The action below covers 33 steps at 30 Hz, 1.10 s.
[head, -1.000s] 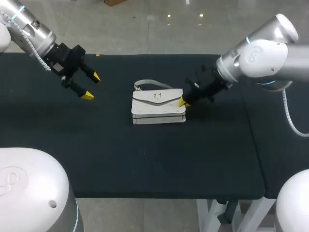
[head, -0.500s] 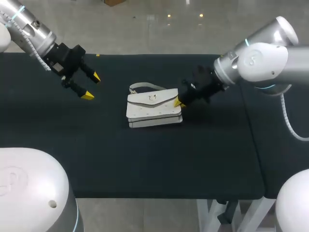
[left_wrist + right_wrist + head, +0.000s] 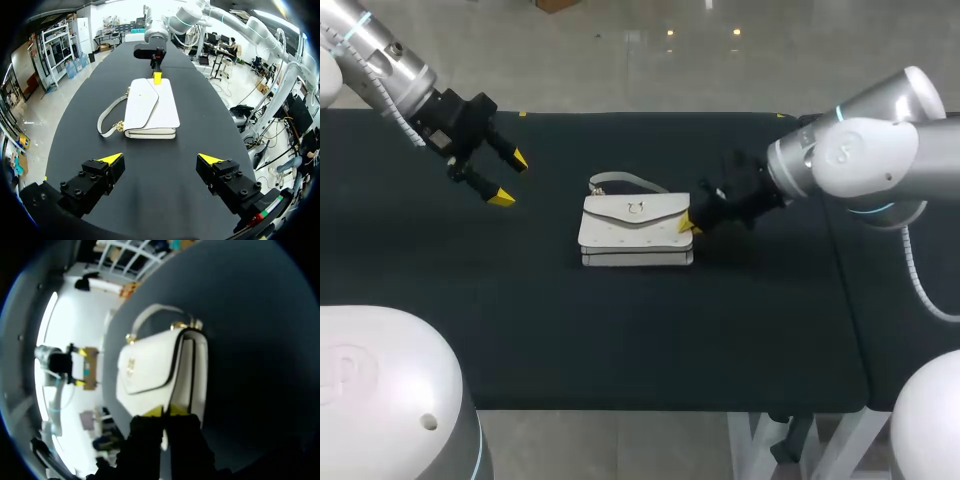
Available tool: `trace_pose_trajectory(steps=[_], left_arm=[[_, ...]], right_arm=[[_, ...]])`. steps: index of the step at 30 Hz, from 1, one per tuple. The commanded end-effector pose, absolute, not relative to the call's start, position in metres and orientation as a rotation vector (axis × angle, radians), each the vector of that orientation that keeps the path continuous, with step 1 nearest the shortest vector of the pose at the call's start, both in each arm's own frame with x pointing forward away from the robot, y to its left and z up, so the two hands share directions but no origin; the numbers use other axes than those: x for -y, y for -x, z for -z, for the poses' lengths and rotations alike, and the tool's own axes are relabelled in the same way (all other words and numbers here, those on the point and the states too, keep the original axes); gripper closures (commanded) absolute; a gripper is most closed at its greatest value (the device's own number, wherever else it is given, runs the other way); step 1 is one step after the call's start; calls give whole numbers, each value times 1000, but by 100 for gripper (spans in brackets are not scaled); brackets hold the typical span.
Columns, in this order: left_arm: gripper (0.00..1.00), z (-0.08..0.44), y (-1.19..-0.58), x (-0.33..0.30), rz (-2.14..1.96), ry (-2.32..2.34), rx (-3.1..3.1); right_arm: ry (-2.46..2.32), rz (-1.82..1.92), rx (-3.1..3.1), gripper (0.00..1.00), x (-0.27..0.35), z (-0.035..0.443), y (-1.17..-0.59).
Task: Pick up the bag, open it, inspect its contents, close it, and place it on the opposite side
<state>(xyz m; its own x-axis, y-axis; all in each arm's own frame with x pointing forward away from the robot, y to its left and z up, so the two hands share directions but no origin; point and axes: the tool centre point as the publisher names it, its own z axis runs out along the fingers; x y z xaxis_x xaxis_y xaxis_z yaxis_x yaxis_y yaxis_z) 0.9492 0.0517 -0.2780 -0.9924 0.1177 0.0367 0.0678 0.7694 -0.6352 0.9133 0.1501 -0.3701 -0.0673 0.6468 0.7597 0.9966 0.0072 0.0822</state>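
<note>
Now | 1 bag (image 3: 636, 230) laid flat on desk (image 3: 620, 330) | 2 tools | L tool (image 3: 510, 179) held off to bag's side, fingers apart | R tool (image 3: 687, 224) set against bag's edge, tips together

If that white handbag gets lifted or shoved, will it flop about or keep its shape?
The white bag looks boxy with firm, flat sides, so it probably keeps its shape and slides rather than tips when pushed. Its thin strap lies in a loose loop, so it would likely dangle. The flap may lift if grabbed alone.
</note>
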Motion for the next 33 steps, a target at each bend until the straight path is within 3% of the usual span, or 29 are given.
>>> trace_pose_trajectory(steps=[1,3,4,5,6,7,33], left_arm=[[0,279,-950,-52,-1035,153,2884],[0,279,-950,-52,-1035,153,2884],[0,279,-950,-52,-1035,153,2884],[0,279,-950,-52,-1035,153,2884],[0,279,-950,-52,-1035,153,2884],[0,279,-950,-52,-1035,153,2884],[0,279,-950,-52,-1035,153,2884]], right_arm=[[1676,851,1769,100,-153,370,-918],[1670,842,1772,100,-155,370,-920],[1667,840,1772,91,-156,370,-920],[1664,836,1774,69,-156,370,-921],[1660,836,1774,28,-156,370,-921],[1656,837,1773,0,-156,369,-922],[1738,542,2215,0,-107,316,-927]])
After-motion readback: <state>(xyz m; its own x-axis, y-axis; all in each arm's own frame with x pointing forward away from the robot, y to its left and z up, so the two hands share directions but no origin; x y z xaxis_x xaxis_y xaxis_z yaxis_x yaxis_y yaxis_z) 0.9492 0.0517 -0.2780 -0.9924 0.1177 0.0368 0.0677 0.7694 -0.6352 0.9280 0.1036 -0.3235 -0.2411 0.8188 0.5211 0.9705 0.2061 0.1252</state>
